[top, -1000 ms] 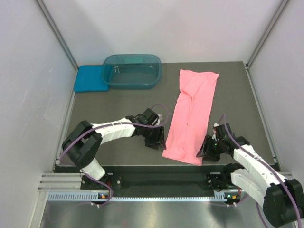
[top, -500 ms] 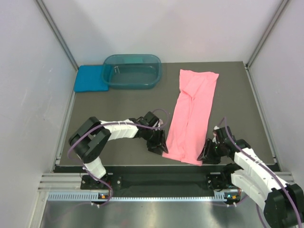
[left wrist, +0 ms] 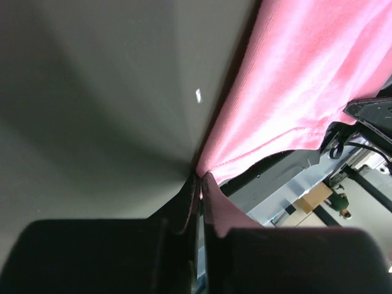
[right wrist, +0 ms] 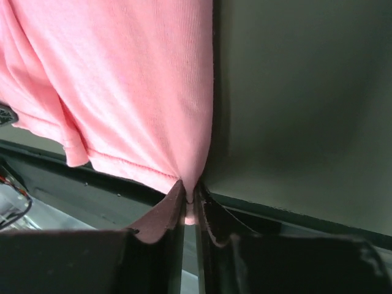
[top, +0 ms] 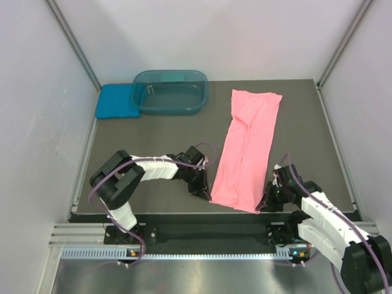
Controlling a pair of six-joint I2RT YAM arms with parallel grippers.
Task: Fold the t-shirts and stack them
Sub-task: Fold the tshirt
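Now left gripper [top: 205, 195] and right gripper [top: 264, 205] pinch the pink t-shirt [top: 248, 147] corners at the table's [top: 153, 135] near edge; folding likely needs an even lift.

Salmon-pink t-shirt [top: 248, 147]: plain cloth, folded lengthwise into a long narrow strip. It lies flat on the bench [top: 153, 141], right of centre, running from far edge to near edge on a slight slant. The left hand [top: 205, 195] pinches its near left corner and the right hand [top: 264, 205] its near right corner.

Teal-blue t-shirt [top: 115, 101]: folded into a compact rectangle, flat at the far left corner.
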